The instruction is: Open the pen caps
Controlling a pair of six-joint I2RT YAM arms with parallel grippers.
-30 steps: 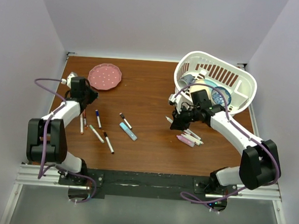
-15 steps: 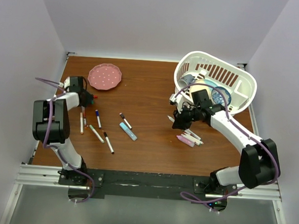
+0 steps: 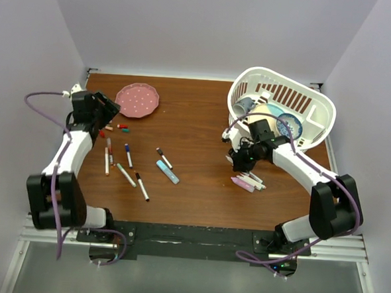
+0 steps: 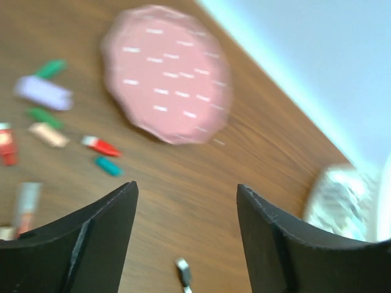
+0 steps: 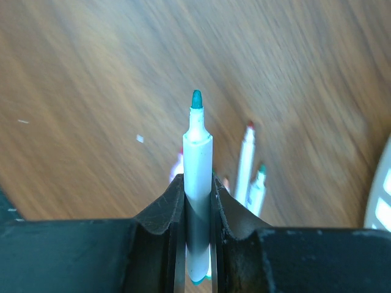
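Left gripper [image 4: 186,241] first: jaws stood wide, nothing between them, just the wood of the table [image 4: 183,201] and the end of a black-and-white pen lying on it showing through the gap. Straight out past the fingertips sat the pink plate [image 4: 168,73], blurred but plain enough.

And there were the loose caps, scattered on the wood off to the side of the left-hand finger [image 4: 91,244] as my wrist camera saw it. The red cap [image 4: 101,145] and the teal cap [image 4: 108,165] lay nearest the gap, just beside each other. Farther out were a green cap [image 4: 52,68] and a lilac cap [image 4: 43,93], with a few more small pieces around them that were too blurred to name. None of them touched my fingers. Seen from above, the capped pens [image 3: 127,176] lay on the table nearer my bases than those jaws.

Over to the right gripper [image 5: 197,183]: jaws were drawn in narrow and clamped on a white marker [image 5: 198,152]. The barrel ran straight out between the fingers, its teal tip bare and pointing away from me. Beyond the right-hand finger two more markers lay on the wood, a red-tipped marker [image 5: 246,159] and a teal-tipped marker [image 5: 258,186], side by side. The white basket [image 3: 253,73] stood just beyond that gripper, its rim edging into the wrist view.
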